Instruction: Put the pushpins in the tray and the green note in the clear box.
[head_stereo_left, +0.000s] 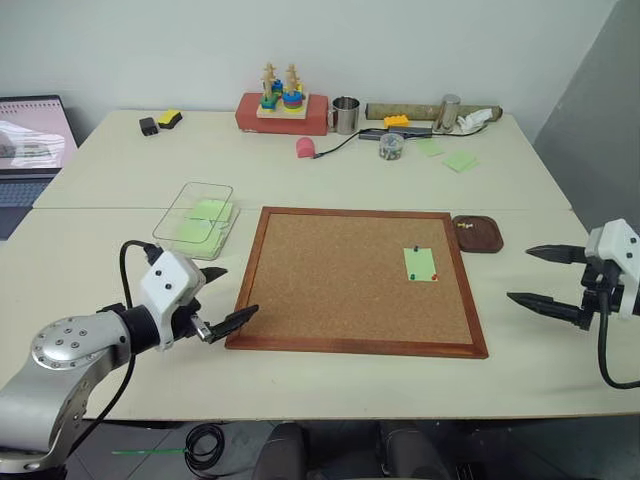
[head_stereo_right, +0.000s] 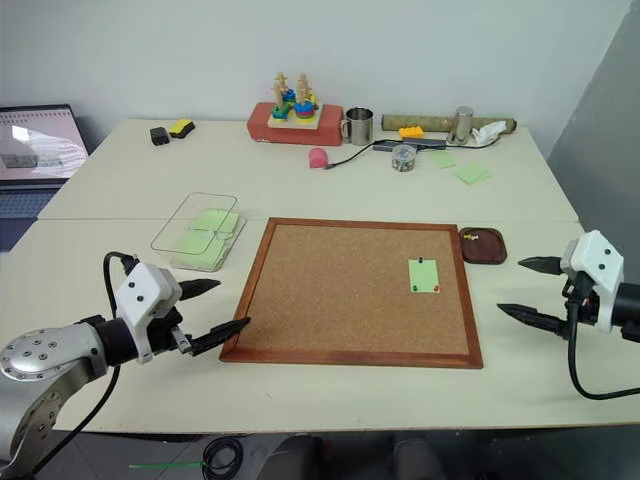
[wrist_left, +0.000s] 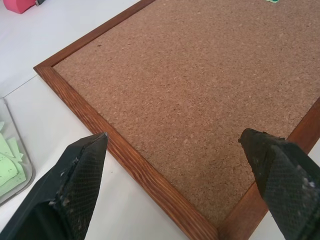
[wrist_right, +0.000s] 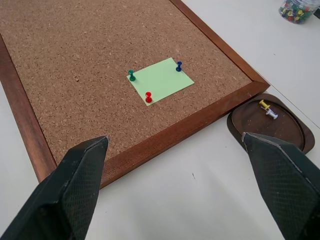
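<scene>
A pale worktop (head_stereo_left: 300, 185) by a white wall holds a corkboard (head_stereo_left: 350, 280). The green note (wrist_right: 161, 80) is pinned there by 3 pushpins (wrist_right: 148, 96); the right wrist view shows the far pin is blue. The tray (wrist_right: 280, 127) holds 2 pins. The clear box (head_stereo_left: 196, 218) sits left. Left tool (head_stereo_left: 222, 297) and right tool (head_stereo_left: 540, 277) are wide, holding nothing.

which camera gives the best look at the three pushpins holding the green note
The right wrist view: the green, red and dark blue pushpins stand apart on the pale green paper note. In both eye views they are mere specks.
</scene>
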